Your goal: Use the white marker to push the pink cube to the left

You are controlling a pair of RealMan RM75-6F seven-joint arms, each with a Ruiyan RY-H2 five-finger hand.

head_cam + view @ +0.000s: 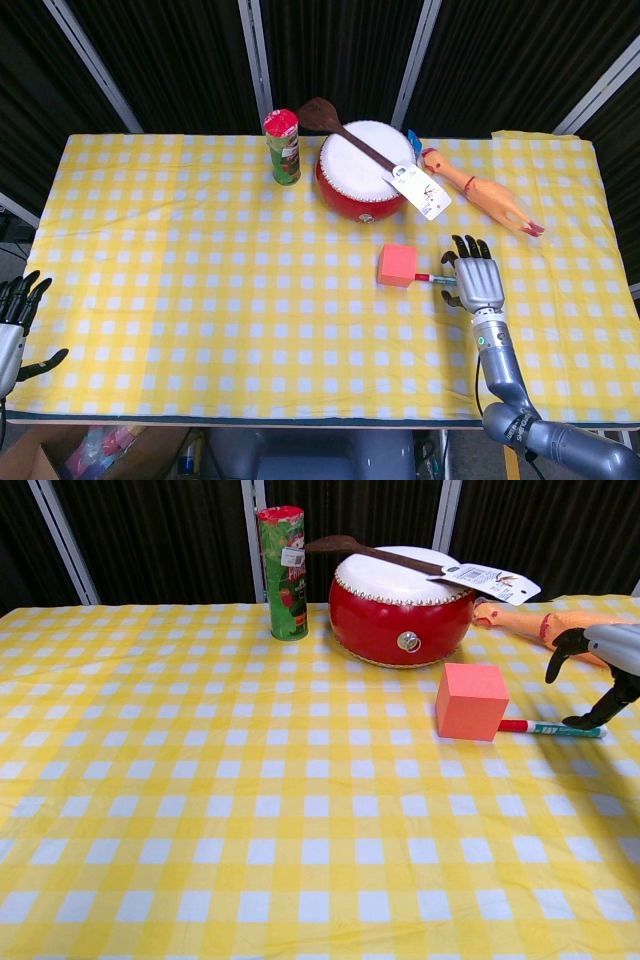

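The right hand [474, 282] hangs just over the far end of the white marker [552, 729], fingers spread and curved downward, holding nothing, apparently placed to close on the barrel. The marker lies flat on the checked tablecloth [200, 300], its red cap touching the right side of the pink cube [397, 266], so a leftward shove would carry straight into it. The cube sits in front of the red drum [365, 180]. The left hand [15, 320] rests open at the table's near-left edge, out of the way.
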